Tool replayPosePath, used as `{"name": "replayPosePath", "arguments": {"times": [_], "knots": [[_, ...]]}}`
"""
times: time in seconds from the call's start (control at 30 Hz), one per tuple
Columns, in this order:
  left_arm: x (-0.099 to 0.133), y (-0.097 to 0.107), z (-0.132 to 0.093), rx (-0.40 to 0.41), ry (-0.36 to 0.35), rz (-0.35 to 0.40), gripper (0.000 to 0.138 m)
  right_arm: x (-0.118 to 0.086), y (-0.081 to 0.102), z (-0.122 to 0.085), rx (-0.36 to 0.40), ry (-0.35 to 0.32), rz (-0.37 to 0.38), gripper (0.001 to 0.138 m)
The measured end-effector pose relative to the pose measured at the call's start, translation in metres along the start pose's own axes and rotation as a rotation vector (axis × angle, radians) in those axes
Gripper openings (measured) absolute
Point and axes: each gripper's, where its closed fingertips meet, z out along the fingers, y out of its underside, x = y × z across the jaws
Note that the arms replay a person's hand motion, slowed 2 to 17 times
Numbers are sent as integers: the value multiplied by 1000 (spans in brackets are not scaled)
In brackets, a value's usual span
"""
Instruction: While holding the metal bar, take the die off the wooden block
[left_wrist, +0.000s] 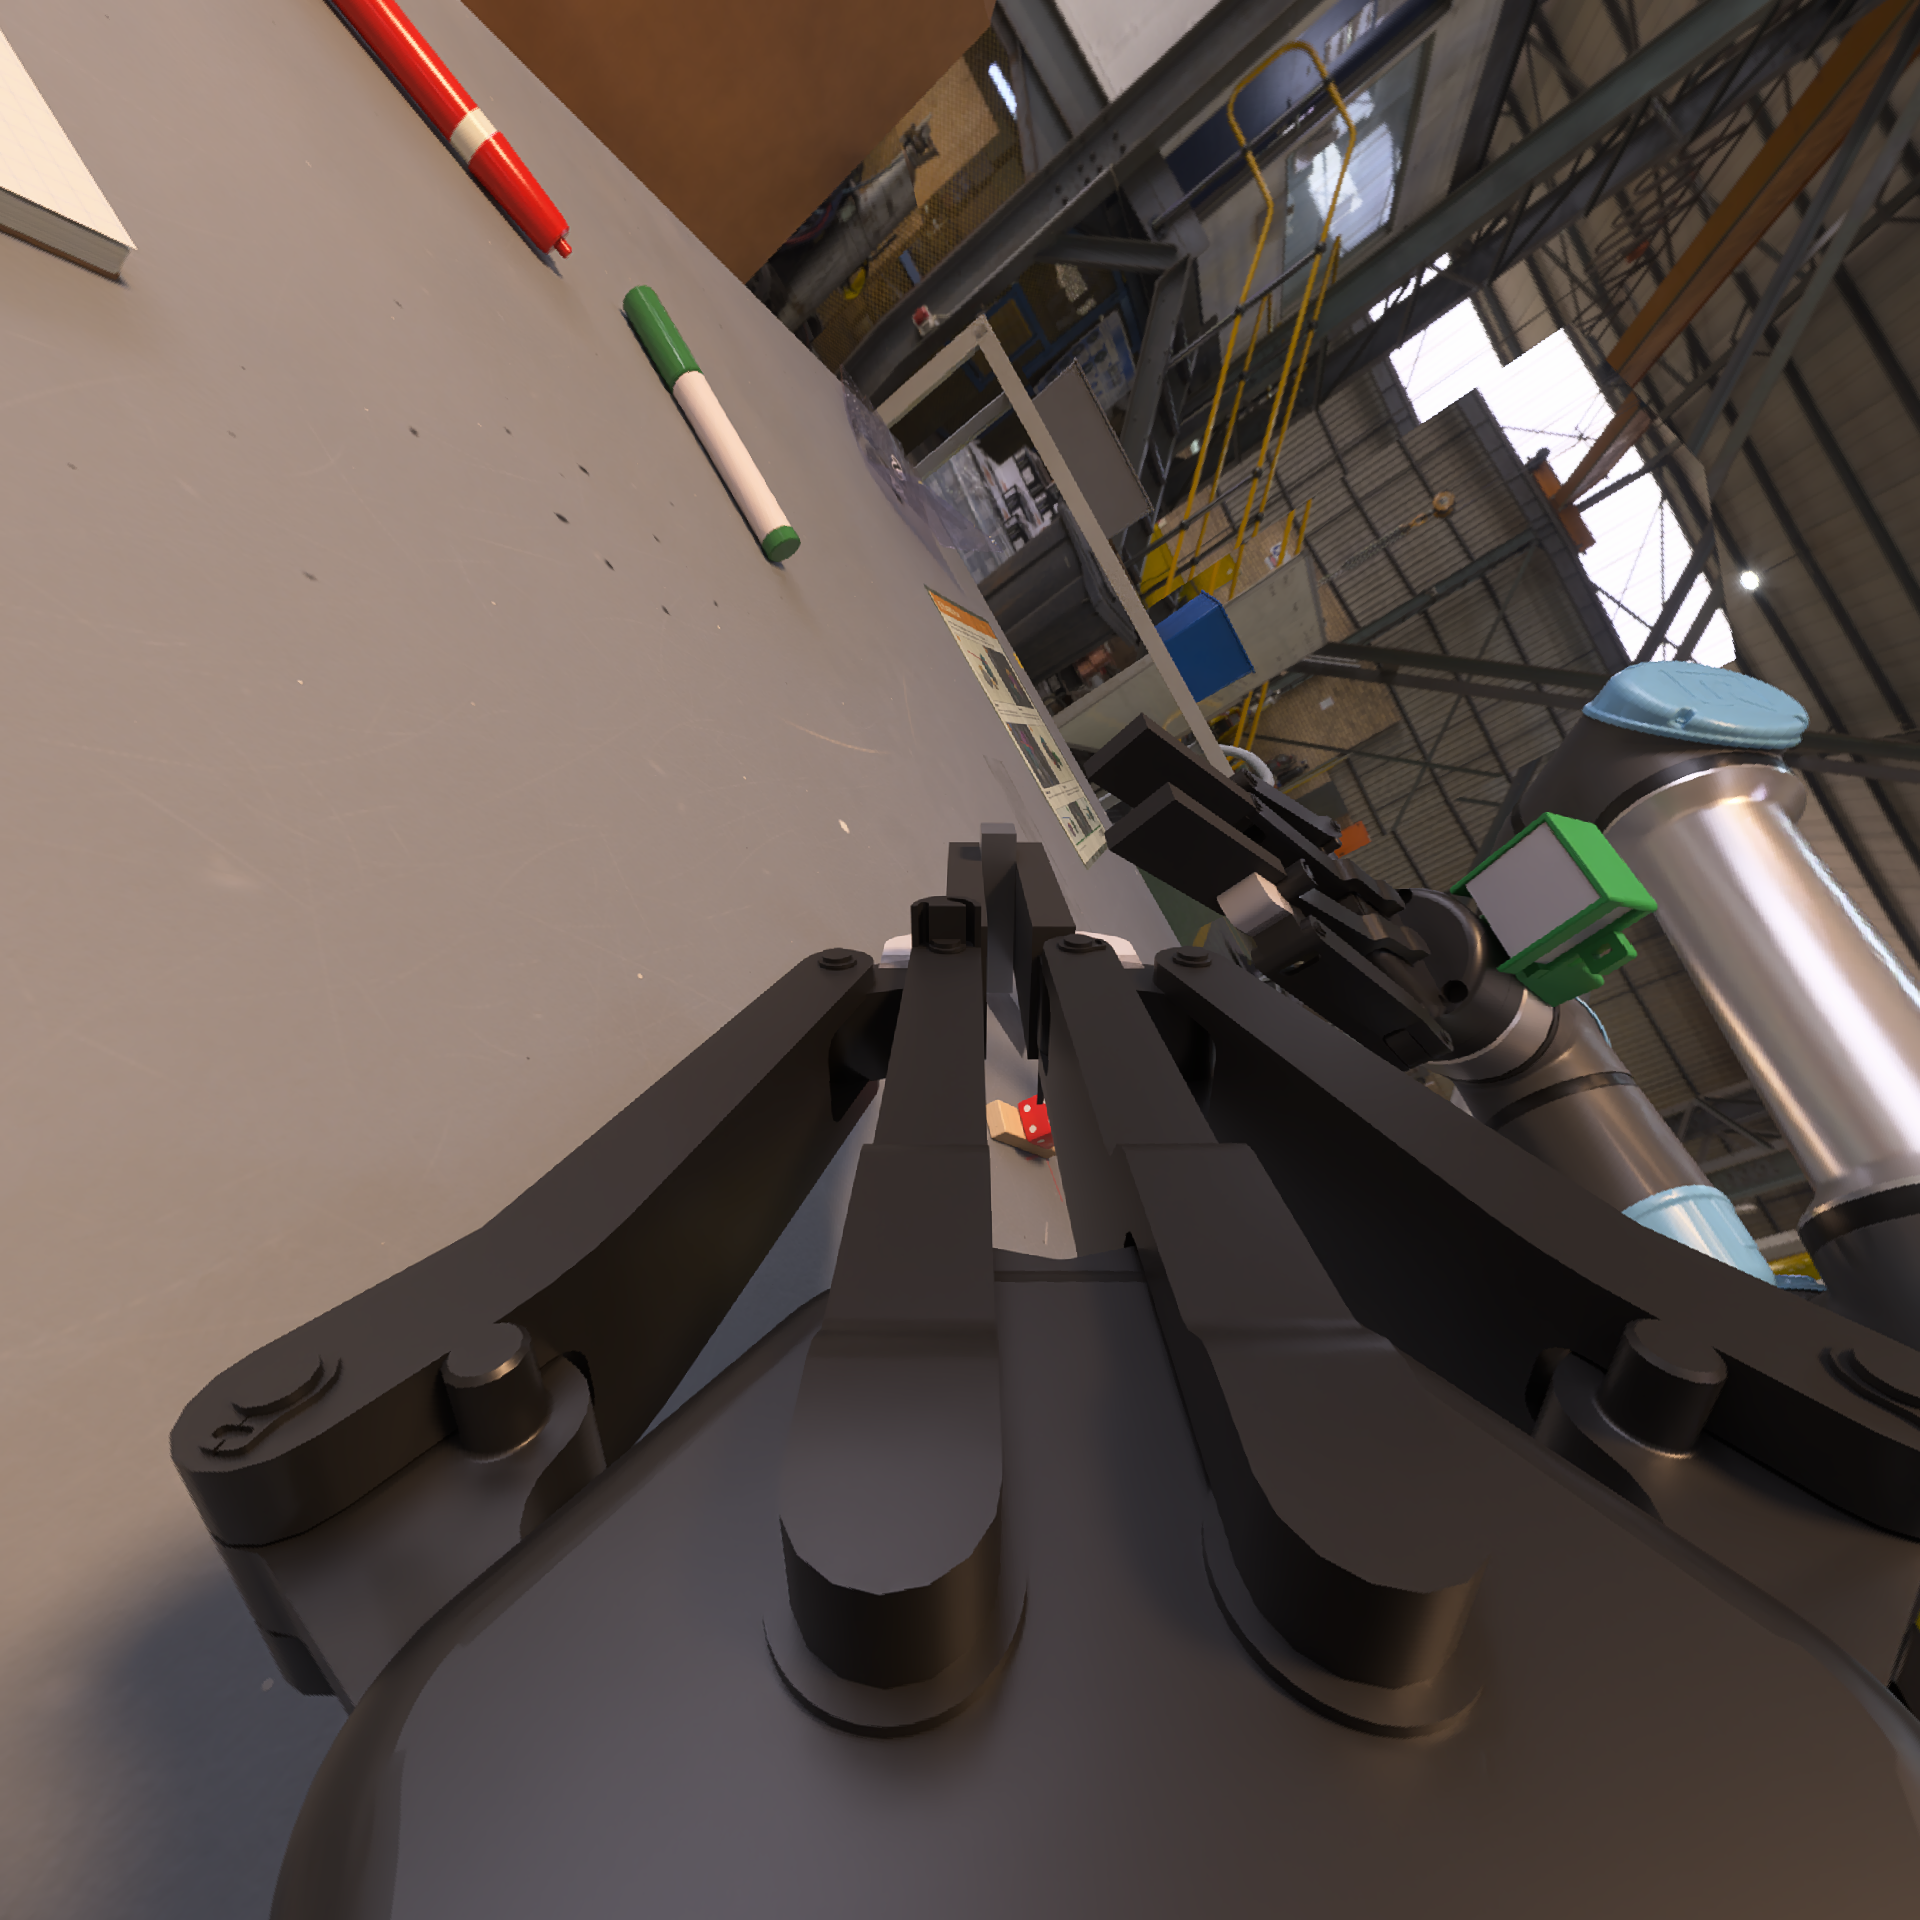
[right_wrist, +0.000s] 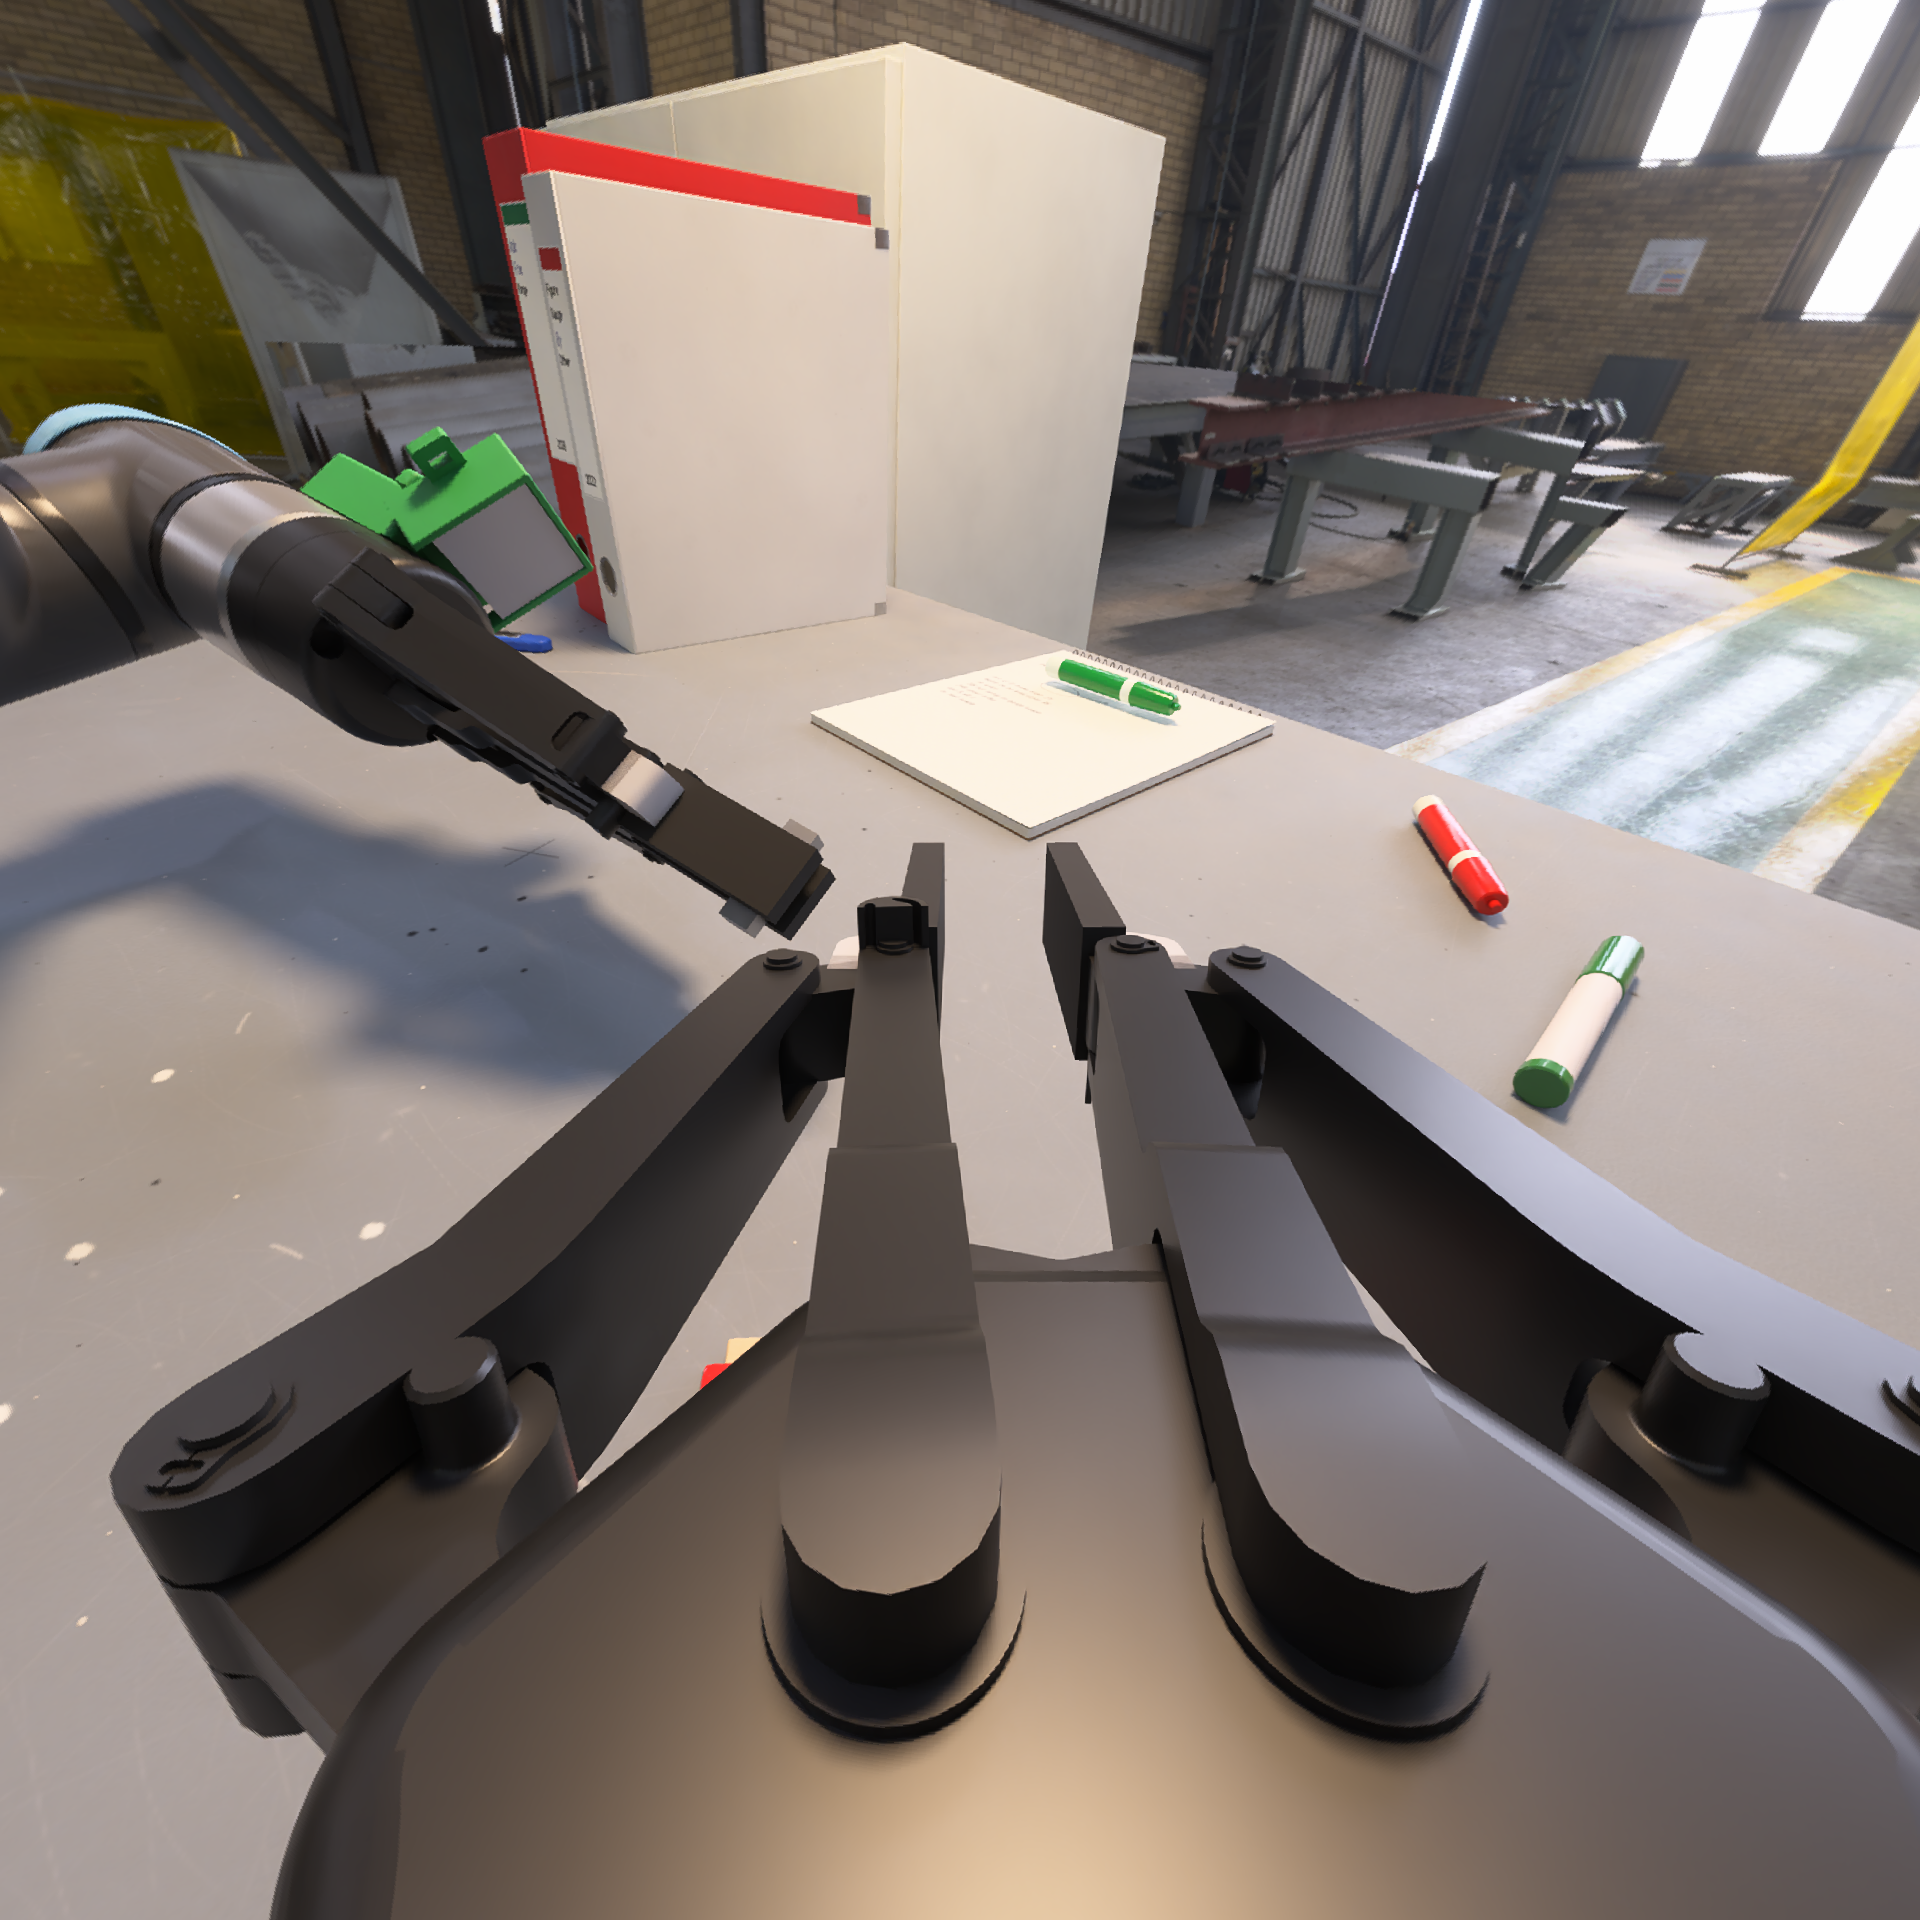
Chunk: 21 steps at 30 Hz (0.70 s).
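Note:
My left gripper (left_wrist: 997, 862) is shut on a thin grey metal bar (left_wrist: 1000, 920) and holds it above the table. In the right wrist view the left gripper (right_wrist: 774, 878) shows with the bar's grey ends (right_wrist: 800, 829) sticking out either side of its pads. A red die (left_wrist: 1032, 1120) sits on a small wooden block (left_wrist: 1004, 1122) on the table, seen between my left fingers. My right gripper (right_wrist: 995, 894) is open and empty, close beside the left one. In its view only slivers of the die (right_wrist: 715, 1375) and block (right_wrist: 743, 1349) peek from under its linkage.
A notepad (right_wrist: 1039, 748) with a green pen (right_wrist: 1117, 688) lies behind. A red marker (right_wrist: 1460, 854) and a green-and-white marker (right_wrist: 1579, 1023) lie near the table's right edge. Upright binders (right_wrist: 727, 416) stand at the back. The right arm (left_wrist: 1714, 935) shows in the left wrist view.

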Motion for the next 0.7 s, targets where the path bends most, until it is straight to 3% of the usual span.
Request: {"name": "replayPosePath", "arguments": {"times": [0.7], "knots": [[-8,2,-7,-21,-15,35,8,-14,5,-15,-81,-115,117,31]]}}
